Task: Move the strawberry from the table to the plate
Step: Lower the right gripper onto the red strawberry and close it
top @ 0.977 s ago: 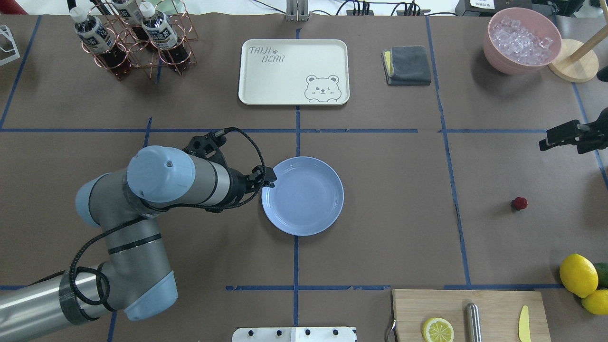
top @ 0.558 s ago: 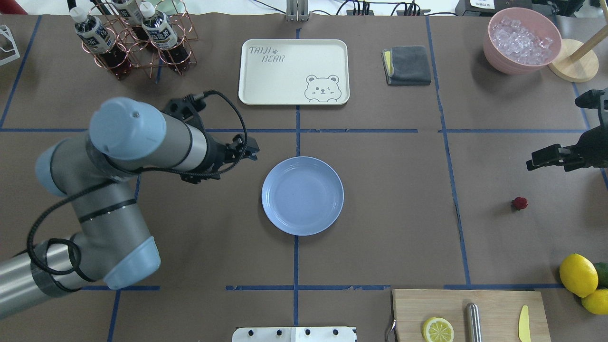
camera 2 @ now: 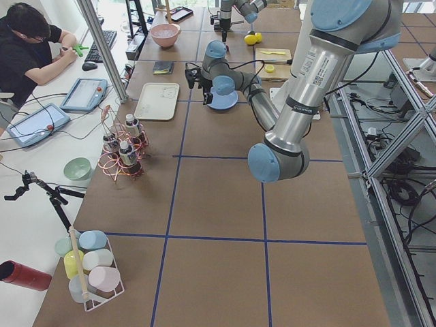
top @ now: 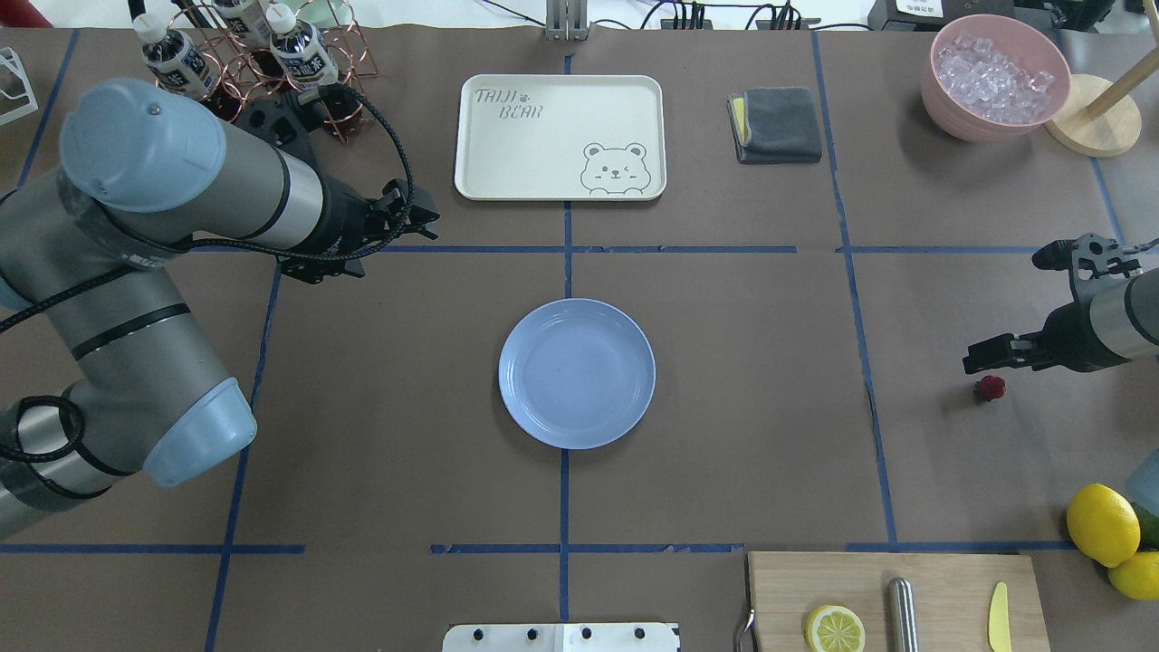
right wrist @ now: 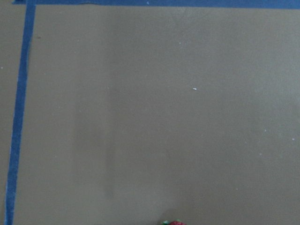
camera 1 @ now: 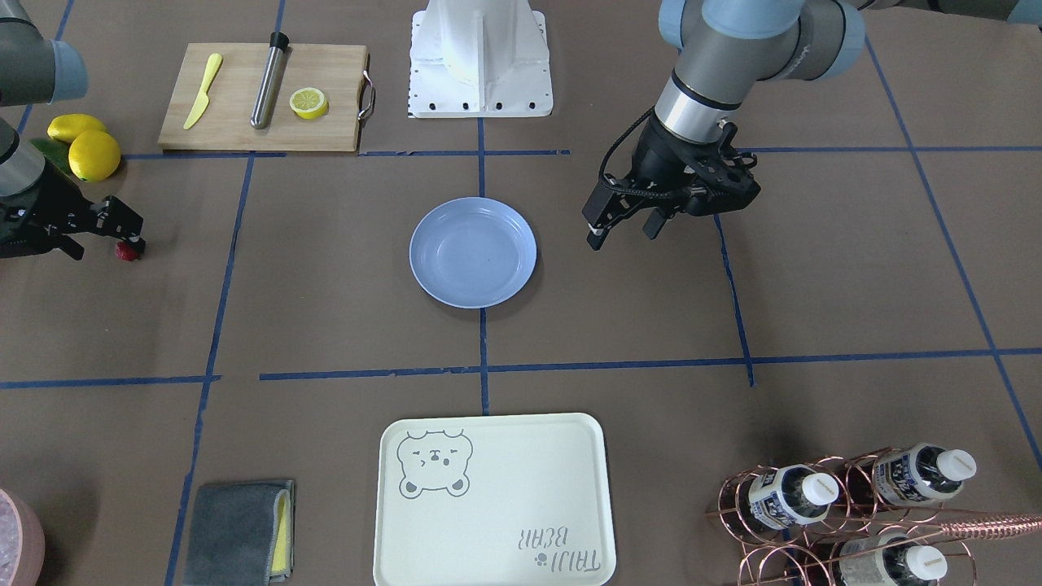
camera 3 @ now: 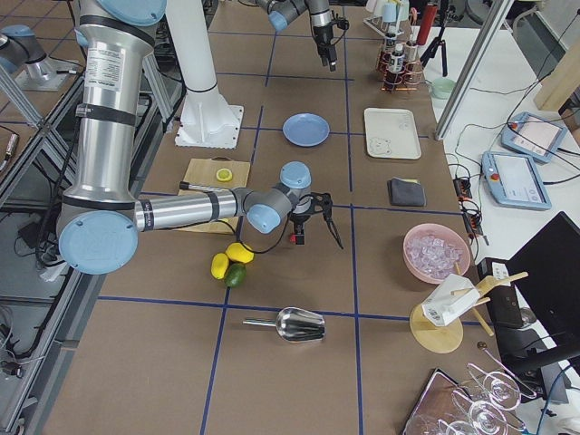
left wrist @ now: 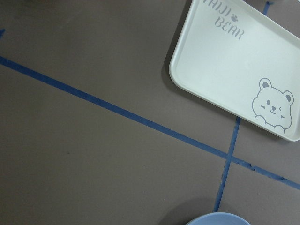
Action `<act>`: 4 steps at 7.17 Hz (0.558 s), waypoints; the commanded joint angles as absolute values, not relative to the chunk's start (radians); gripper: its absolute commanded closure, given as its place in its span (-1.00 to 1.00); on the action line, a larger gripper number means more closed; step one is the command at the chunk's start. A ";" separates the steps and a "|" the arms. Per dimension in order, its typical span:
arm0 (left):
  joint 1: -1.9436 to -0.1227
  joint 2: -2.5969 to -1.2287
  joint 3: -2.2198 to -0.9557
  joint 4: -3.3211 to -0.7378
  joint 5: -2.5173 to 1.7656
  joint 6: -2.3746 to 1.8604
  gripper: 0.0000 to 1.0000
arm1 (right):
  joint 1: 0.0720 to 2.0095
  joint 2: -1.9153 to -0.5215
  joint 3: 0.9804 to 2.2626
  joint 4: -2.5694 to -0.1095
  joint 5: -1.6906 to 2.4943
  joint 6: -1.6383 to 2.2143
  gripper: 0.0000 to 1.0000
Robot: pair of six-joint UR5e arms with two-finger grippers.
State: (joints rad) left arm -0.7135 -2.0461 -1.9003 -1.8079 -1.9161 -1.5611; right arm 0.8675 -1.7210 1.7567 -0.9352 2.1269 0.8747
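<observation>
The strawberry (top: 991, 388) is a small dark-red berry lying on the brown table (top: 724, 380) at the right. It also shows in the front-facing view (camera 1: 126, 251) and at the bottom edge of the right wrist view (right wrist: 172, 223). My right gripper (top: 996, 359) hovers open just over and beside the strawberry, one fingertip (camera 1: 139, 242) close to it, holding nothing. The light-blue plate (top: 577, 373) sits bare at the table's centre. My left gripper (camera 1: 623, 236) is open and holds nothing, raised off the table to the plate's far left (top: 418, 218).
A cream bear tray (top: 560, 136), a grey cloth (top: 776, 124) and a pink bowl of ice (top: 996, 77) line the far side. A copper bottle rack (top: 253, 63) stands behind my left arm. Lemons (top: 1102, 525) and a cutting board (top: 892, 602) lie near the right front.
My left arm has swung away from the plate's left rim toward the far left. My right gripper has come down and inward until it is beside the strawberry.
</observation>
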 commanded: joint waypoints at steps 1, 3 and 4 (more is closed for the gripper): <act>-0.715 -2.043 -1.898 -1.807 -1.917 -1.560 -1.00 | 0.842 -1.720 1.730 -0.936 2.123 0.873 -0.98; -0.716 -2.042 -1.899 -1.807 -1.917 -1.560 -1.00 | 0.828 -1.720 1.729 -0.943 2.123 0.874 -0.73; -0.716 -2.043 -1.899 -1.809 -1.917 -1.560 -1.00 | 0.828 -1.720 1.721 -0.943 2.123 0.874 -0.30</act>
State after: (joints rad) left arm -0.7161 -2.0427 -1.8990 -1.8074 -1.9174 -1.5597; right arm 0.8306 -1.7197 1.7278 -0.9418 2.1231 0.8742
